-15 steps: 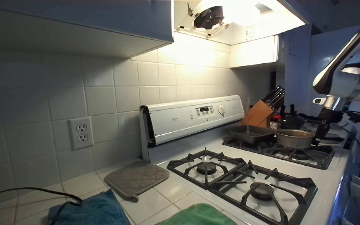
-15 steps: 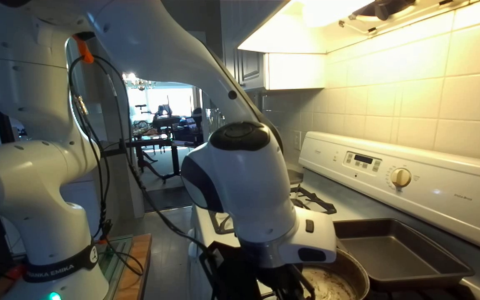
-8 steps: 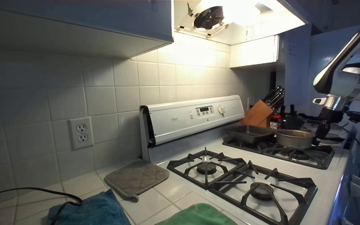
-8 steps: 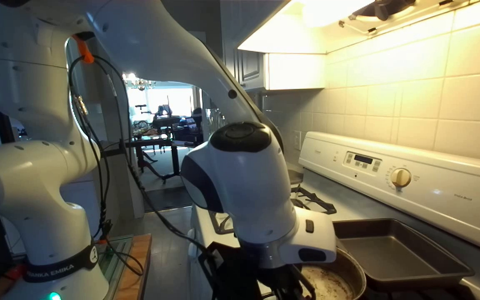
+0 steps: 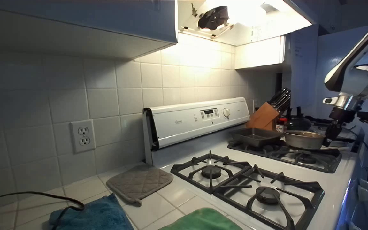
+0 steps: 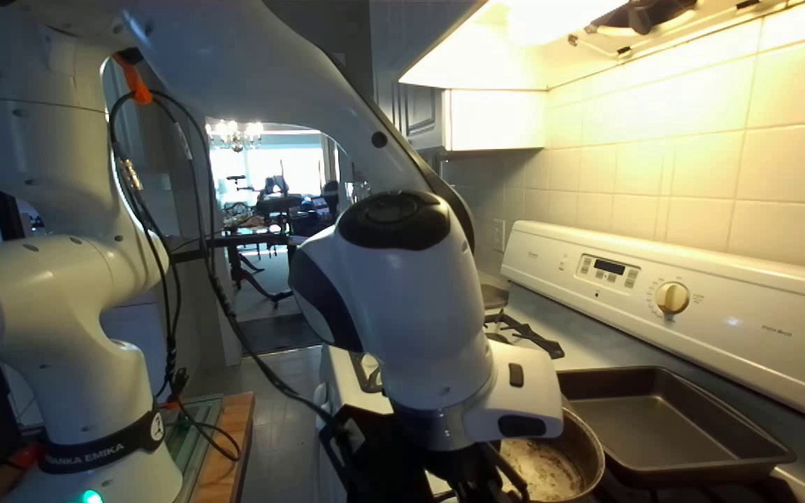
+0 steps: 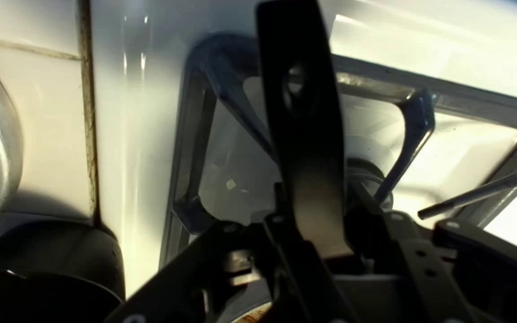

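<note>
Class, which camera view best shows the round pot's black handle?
The wrist view: the handle looms large near the picture's centre. Both exterior views show the pot, but the pincer hides at least part of its handle.

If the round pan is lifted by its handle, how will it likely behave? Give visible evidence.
The round pan should stay rigid, as it looks like metal. It may tip or twist, since the fingers grip only its handle, off to one side.
</note>
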Robot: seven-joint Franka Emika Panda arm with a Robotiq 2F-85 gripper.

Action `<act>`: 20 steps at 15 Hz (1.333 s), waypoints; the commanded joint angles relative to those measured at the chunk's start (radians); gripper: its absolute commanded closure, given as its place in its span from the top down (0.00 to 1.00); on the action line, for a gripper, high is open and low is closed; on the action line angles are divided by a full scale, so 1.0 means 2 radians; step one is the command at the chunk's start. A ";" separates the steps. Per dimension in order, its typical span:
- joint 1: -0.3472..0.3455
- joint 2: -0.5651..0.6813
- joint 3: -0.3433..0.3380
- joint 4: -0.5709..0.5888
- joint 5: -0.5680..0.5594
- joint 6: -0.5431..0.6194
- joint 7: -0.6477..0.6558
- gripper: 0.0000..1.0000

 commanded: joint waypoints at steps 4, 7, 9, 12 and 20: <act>0.006 -0.034 -0.016 -0.006 -0.059 -0.005 0.014 0.11; 0.007 -0.040 -0.021 -0.001 -0.109 -0.017 0.042 0.11; 0.007 -0.044 -0.022 0.004 -0.130 -0.024 0.058 0.11; 0.009 -0.052 -0.022 0.007 -0.143 -0.028 0.070 0.11; 0.015 -0.070 -0.029 0.034 -0.145 -0.067 0.088 0.11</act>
